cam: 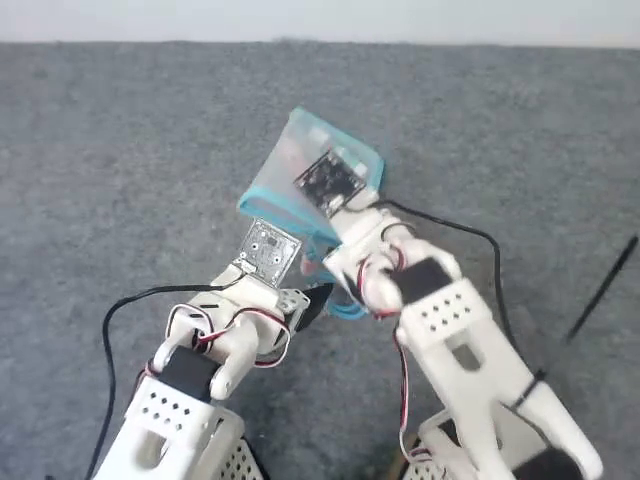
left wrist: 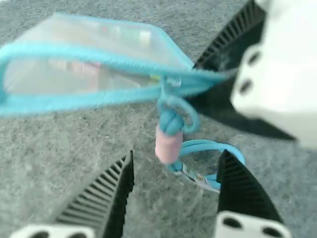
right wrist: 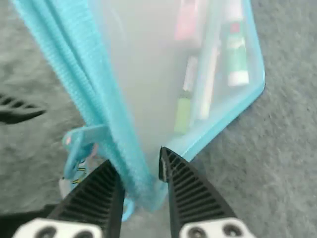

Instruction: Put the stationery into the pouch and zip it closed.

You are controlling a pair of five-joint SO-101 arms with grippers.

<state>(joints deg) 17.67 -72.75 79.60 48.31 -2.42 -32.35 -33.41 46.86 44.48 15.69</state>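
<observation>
Grey felt table (cam: 120, 130); 2 arms bent in over 1 pouch (cam: 283, 172) w/ stationery (right wrist: 198, 84) inside. Right gripper (right wrist: 138, 161) clamps its zip edge; left gripper (left wrist: 177, 154) jaws apart, either side of zip pull (left wrist: 167, 146)

Grey carpet (cam: 120, 150): the surface I work over. Pale wall strip (cam: 320, 20): runs beyond the carpet's far edge. Thin black rod (cam: 603, 289): lies slantwise on the carpet, near its right-hand edge.
</observation>
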